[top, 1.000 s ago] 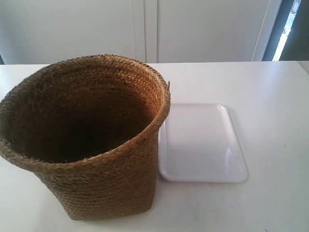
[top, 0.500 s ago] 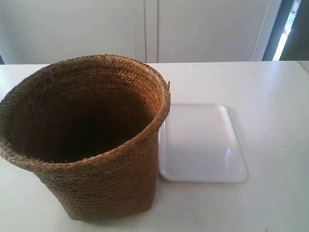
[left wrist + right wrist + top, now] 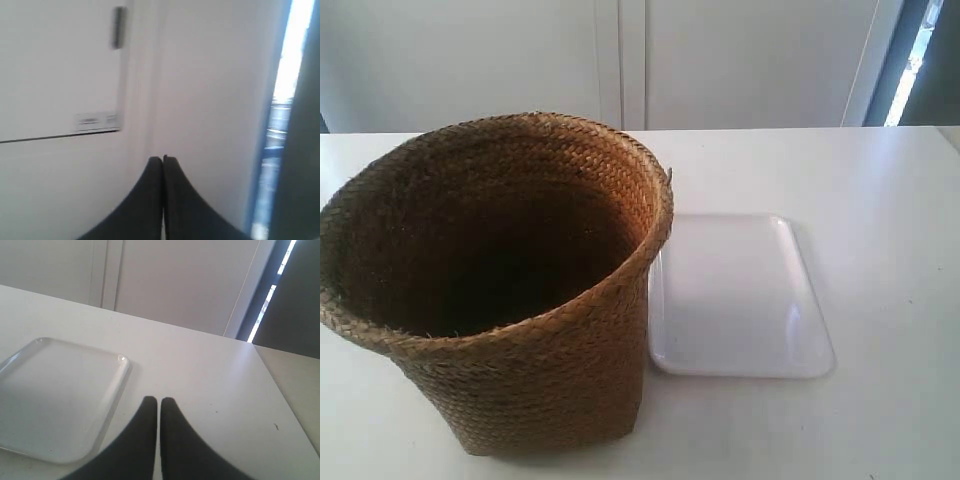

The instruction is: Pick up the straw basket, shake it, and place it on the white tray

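The straw basket (image 3: 510,340) stands upright on the white table at the exterior view's left, its dark inside facing up. The white tray (image 3: 740,295) lies flat just beside it, with the basket's rim overhanging the tray's near edge. No arm shows in the exterior view. My right gripper (image 3: 159,401) is shut and empty, low over the table beside the white tray (image 3: 55,395). My left gripper (image 3: 163,160) is shut and empty too, pointing at a pale wall with neither basket nor tray in its view.
The white table (image 3: 880,200) stretches to the right of the tray and behind it. White cabinet doors (image 3: 620,60) stand behind the table. A table edge and a darker gap (image 3: 292,295) show in the right wrist view.
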`<state>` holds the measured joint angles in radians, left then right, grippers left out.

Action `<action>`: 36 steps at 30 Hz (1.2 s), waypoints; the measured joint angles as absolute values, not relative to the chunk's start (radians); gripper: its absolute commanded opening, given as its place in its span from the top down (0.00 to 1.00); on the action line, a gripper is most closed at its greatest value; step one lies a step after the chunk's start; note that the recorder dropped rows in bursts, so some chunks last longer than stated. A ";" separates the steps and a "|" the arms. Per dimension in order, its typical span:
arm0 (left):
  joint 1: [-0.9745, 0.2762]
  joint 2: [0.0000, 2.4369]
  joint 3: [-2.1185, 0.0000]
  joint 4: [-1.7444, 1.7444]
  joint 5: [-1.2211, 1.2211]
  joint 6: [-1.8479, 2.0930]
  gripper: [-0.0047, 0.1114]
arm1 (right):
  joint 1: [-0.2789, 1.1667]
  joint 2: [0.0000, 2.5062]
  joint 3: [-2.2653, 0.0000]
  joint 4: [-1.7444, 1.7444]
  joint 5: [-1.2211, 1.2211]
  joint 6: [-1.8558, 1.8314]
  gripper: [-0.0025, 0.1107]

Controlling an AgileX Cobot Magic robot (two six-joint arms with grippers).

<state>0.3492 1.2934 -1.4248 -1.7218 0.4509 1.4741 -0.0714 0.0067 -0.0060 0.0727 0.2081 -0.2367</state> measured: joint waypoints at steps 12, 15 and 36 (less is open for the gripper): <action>0.411 1.540 -1.728 -0.500 1.075 0.557 0.96 | -0.071 0.007 -0.006 0.073 0.208 -0.237 0.95; 0.400 1.574 -1.737 -0.261 1.108 0.445 0.96 | -0.071 0.007 -0.006 0.073 0.208 -0.237 0.95; 0.155 1.520 -1.624 -0.394 1.131 0.413 0.86 | -0.071 0.007 -0.006 0.073 0.208 -0.237 0.95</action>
<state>0.1550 1.5200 -1.6239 -0.3941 1.1315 0.4134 -0.0714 0.0067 -0.0060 0.0727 0.2081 -0.2367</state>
